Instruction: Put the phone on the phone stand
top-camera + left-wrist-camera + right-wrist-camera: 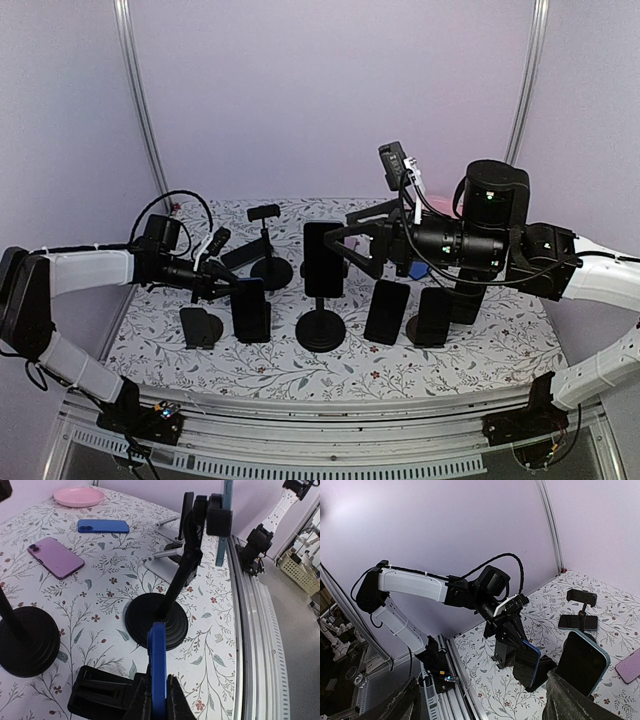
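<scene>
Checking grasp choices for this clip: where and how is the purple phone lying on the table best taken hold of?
I would grip the purple phone across its two long edges, coming straight down from above: it lies flat, back up, with bare cloth along both sides.

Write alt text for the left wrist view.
The left end effector grips a blue phone edge-on, with a black stand on a round base right ahead. Beyond, on the floral table, lie a purple phone, a second blue phone and a pink plate.
</scene>
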Controlling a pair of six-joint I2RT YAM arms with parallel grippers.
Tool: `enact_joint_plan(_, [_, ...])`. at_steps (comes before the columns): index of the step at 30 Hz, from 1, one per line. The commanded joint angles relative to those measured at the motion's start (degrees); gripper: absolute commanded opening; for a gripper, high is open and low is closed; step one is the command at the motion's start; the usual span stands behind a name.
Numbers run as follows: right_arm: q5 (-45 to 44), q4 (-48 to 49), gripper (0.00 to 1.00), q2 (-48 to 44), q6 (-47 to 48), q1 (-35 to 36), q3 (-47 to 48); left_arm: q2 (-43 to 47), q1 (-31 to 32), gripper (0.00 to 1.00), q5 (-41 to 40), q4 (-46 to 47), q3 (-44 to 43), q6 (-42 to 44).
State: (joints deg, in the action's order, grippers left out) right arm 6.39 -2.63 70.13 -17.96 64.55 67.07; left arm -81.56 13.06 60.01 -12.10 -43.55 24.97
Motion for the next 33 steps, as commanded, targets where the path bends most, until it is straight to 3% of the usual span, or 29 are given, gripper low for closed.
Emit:
enact_joint_plan(1, [0.6,-0.5,0.86,-0.1,-0.6,0.2,0.9,0.1,-0.8,0.0,1.0,4.5,0.5,-0.8])
enact_joint_plan(14, [0.7,-0.5,0.86,-0.3,-0.5,0.1,0.4,0.0,-0.8,0.01,0.5,5.7,0.9,-1.7])
enact_joint_plan(33, [1.0,-0.6,0.86,-0.3,-0.8,0.2,0.4,-0.5,-0.7,0.16,0.0,8.1,1.9,-4.3])
